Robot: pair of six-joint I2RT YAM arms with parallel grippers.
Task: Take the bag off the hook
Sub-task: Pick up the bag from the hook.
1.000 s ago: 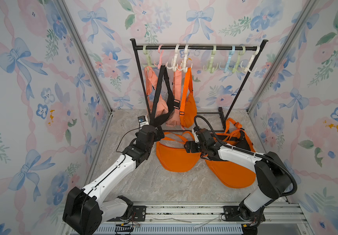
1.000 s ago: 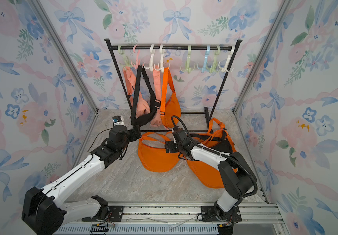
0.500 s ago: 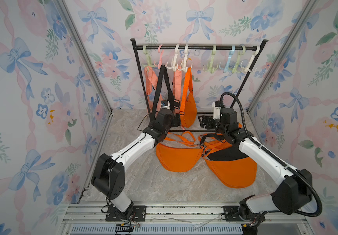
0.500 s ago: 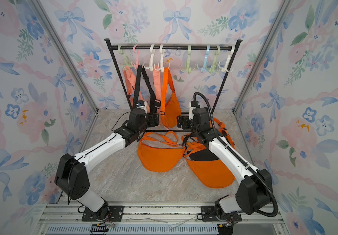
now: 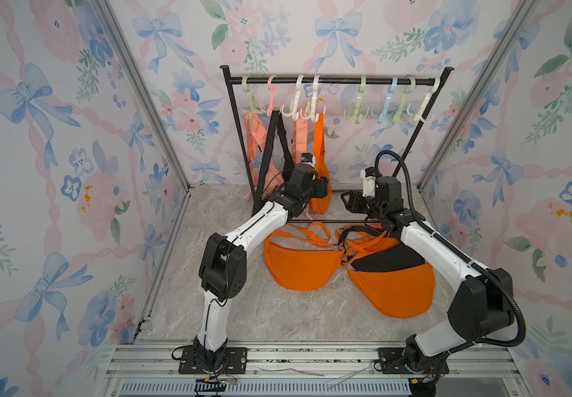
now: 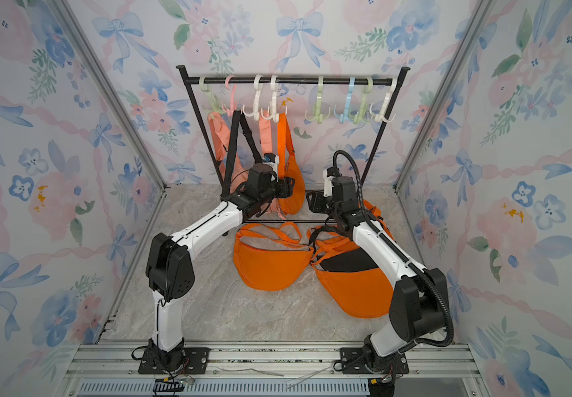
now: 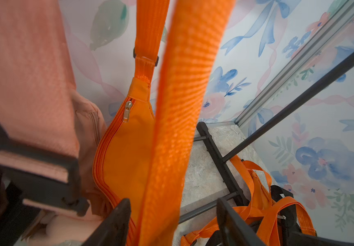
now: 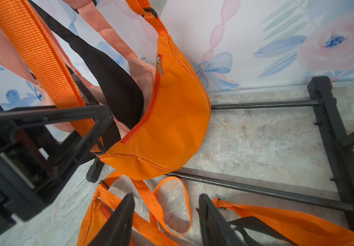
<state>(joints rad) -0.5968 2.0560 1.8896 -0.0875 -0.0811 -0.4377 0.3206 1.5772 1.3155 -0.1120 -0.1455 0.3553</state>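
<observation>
The orange bag (image 5: 320, 208), likely light and floppy, hangs at 12 o'clock from a white hook (image 5: 314, 110); grip its strap (image 7: 182, 106), between the left gripper's (image 7: 173, 201) parted jaws, while the right gripper (image 8: 165, 197) gapes empty

Both arms reach forward from the base, elbows bent, wrists turned toward each other.
The left gripper (image 5: 324, 192) sits slightly higher, jaws parted; the right gripper (image 5: 346, 202) faces it, jaws parted; near, not touching.

Orange bag (image 8: 171, 119) smooth cloth; strap (image 7: 178, 106) ribbed webbing; rack (image 8: 267, 104) matt metal.
</observation>
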